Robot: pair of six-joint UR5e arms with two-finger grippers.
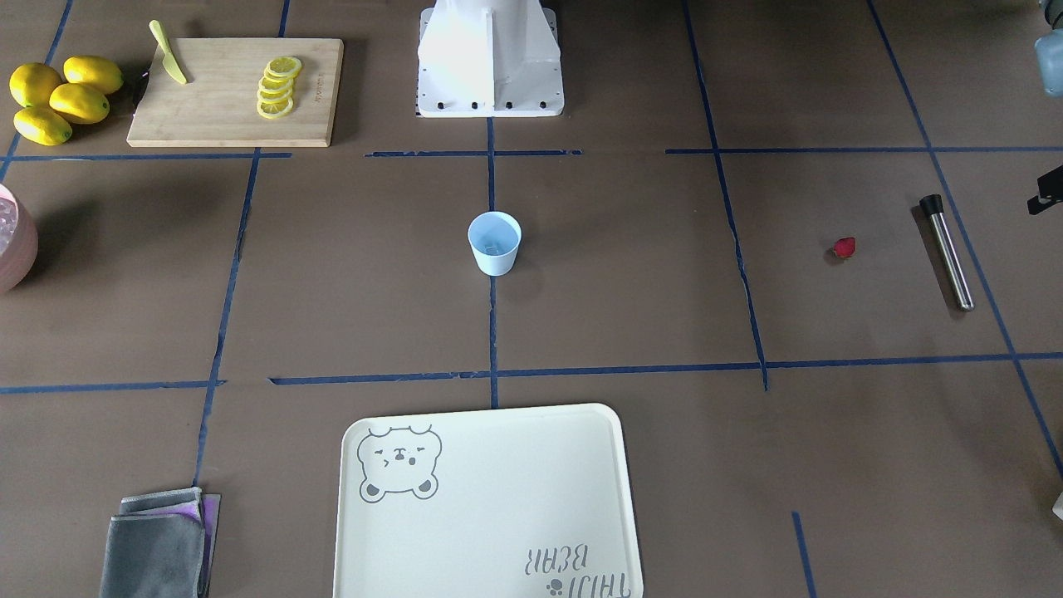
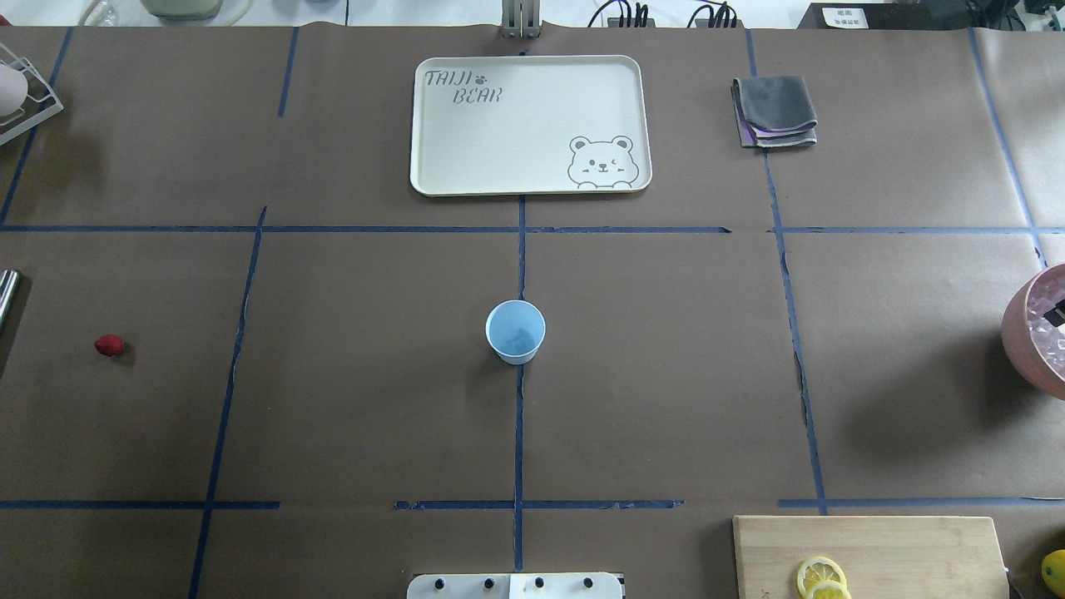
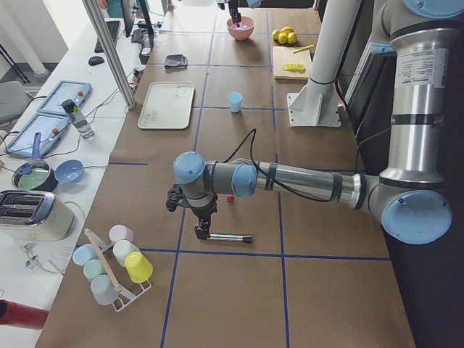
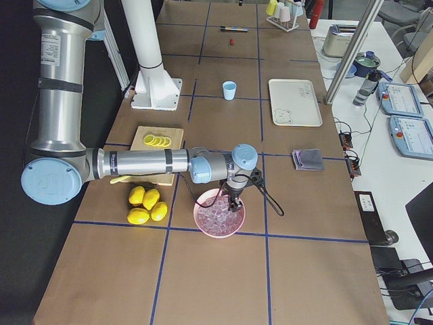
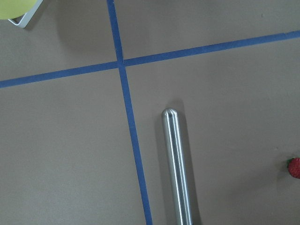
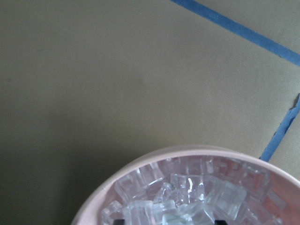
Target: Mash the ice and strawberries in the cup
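The pale blue cup (image 1: 494, 242) stands upright mid-table, also in the overhead view (image 2: 515, 331), with a faint pale lump inside. The strawberry (image 1: 845, 247) lies on the table beside a steel muddler (image 1: 947, 252); both show in the left wrist view, strawberry (image 5: 294, 167) and muddler (image 5: 178, 168). My left gripper (image 3: 200, 230) hangs over the muddler's steel end; I cannot tell its state. Ice (image 6: 187, 197) fills the pink bowl (image 4: 218, 229). My right gripper (image 4: 233, 202) reaches into the bowl, dark fingertips (image 6: 119, 220) apart among the ice.
A cutting board (image 1: 237, 116) holds lemon slices and a yellow knife (image 1: 169, 54), with whole lemons (image 1: 58, 98) beside it. A cream tray (image 1: 486, 507) and a folded grey cloth (image 1: 158, 544) lie at the operators' edge. A rack of cups (image 3: 112, 264) stands beyond the muddler.
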